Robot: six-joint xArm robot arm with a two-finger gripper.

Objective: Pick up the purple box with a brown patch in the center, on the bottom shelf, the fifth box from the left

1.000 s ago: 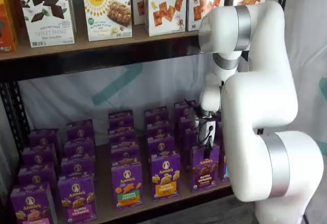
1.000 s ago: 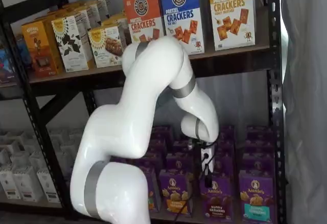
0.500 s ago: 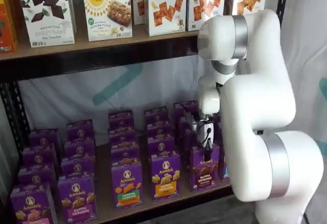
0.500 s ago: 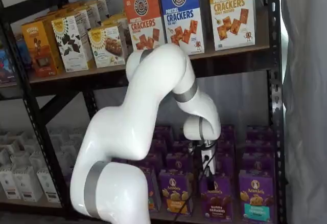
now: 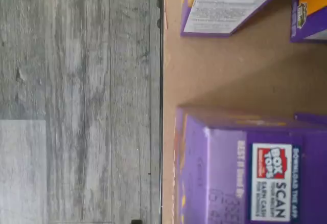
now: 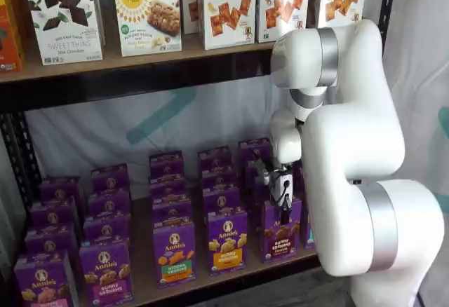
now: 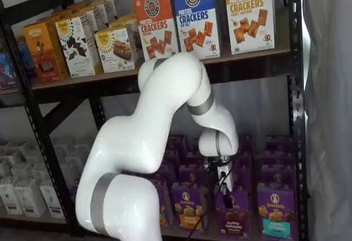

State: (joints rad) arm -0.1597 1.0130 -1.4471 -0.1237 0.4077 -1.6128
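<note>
Down on the bottom shelf point(image 6: 144, 279), the purple box point(image 6: 279, 231) stands upright at the front edge of the board, heading a row of like purple cartons that runs back toward the rear; in both shelf views its front shows dark brown crackers above a reddish-brown panel with white lettering point(image 7: 233, 215). To one side of it stands a purple carton with a yellow-orange band point(image 6: 226, 241), and in a shelf view a purple carton with a teal band point(image 7: 276, 217) stands on its other side. The gripper point(image 6: 283, 209) hangs just in front of the purple box, its white body low under the arm's wrist with a cable looping beside it; the black fingers are too small and dark against the cartons to show a gap, yet the jaws stand spread wide with nothing between them. The wrist view looks down on a purple carton top point(image 5: 255, 168) with a "Box Tops" label, the shelf's front edge and the grey plank floor point(image 5: 76, 101) beyond it
</note>
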